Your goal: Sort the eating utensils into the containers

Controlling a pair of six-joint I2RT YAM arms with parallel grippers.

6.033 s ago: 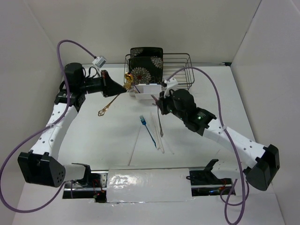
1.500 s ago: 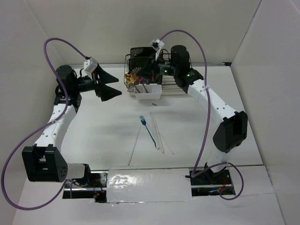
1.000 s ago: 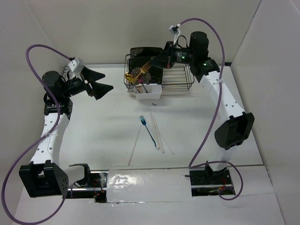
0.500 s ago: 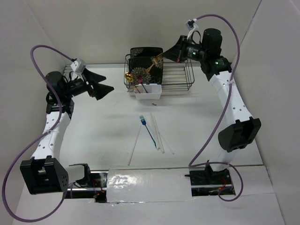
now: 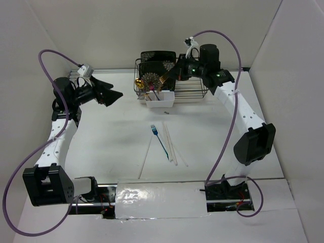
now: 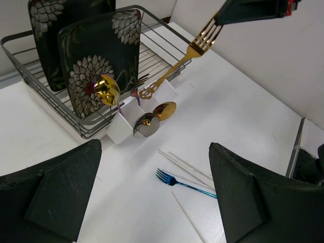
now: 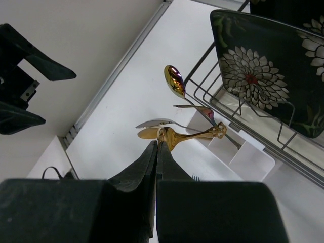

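Note:
My right gripper (image 5: 173, 71) is shut on the tines of a gold fork (image 5: 163, 80), which slants down with its ornate handle end just above the white caddy (image 5: 167, 102). In the right wrist view the shut fingers (image 7: 158, 144) pinch the gold fork (image 7: 198, 135) above the caddy (image 7: 242, 153). Gold and silver spoons and a pinkish fork (image 6: 146, 124) stand in the caddy (image 6: 119, 132). A blue fork (image 5: 159, 139) and pale chopsticks (image 5: 172, 146) lie on the table. My left gripper (image 5: 112, 94) hangs open and empty at the far left, well away from them.
A black wire dish rack (image 5: 196, 84) holding black floral plates (image 5: 158, 62) stands right behind the caddy. One chopstick (image 5: 146, 157) lies apart, left of the blue fork. White walls close in the table on three sides.
My right gripper lifted the gold fork up and to the right, then brought it back down and left over the caddy. My left arm shifted only slightly.

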